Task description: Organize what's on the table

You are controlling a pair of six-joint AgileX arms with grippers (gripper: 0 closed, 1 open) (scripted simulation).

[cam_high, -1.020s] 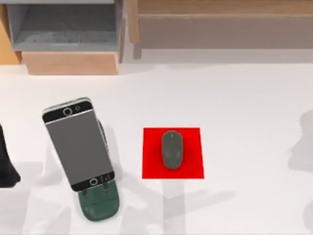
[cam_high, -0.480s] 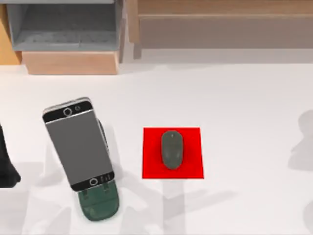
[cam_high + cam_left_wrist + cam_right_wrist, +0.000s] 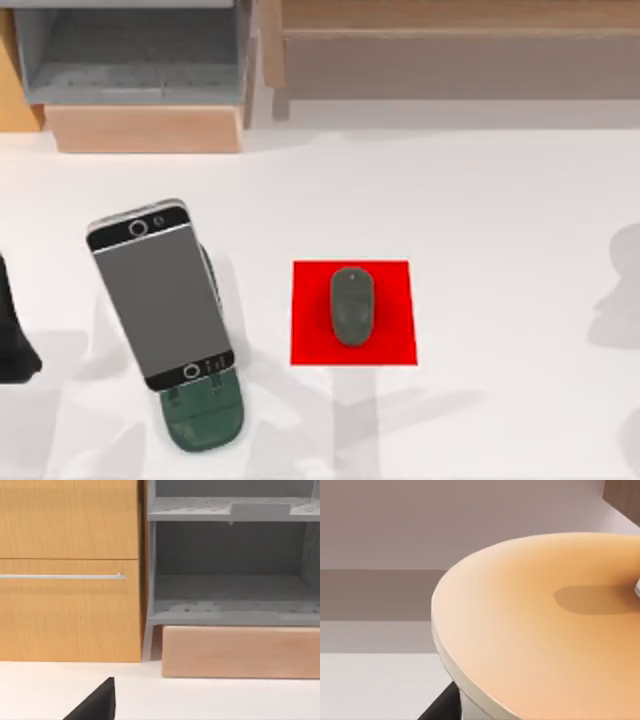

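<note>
On the white table (image 3: 480, 200), a phone (image 3: 160, 295) leans on a green stand (image 3: 203, 415) and could topple if nudged; I cannot tell either gripper's finger state.

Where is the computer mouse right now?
In the top view, the grey mouse sits on the red mat near the middle of the table, to the right of the phone.
</note>
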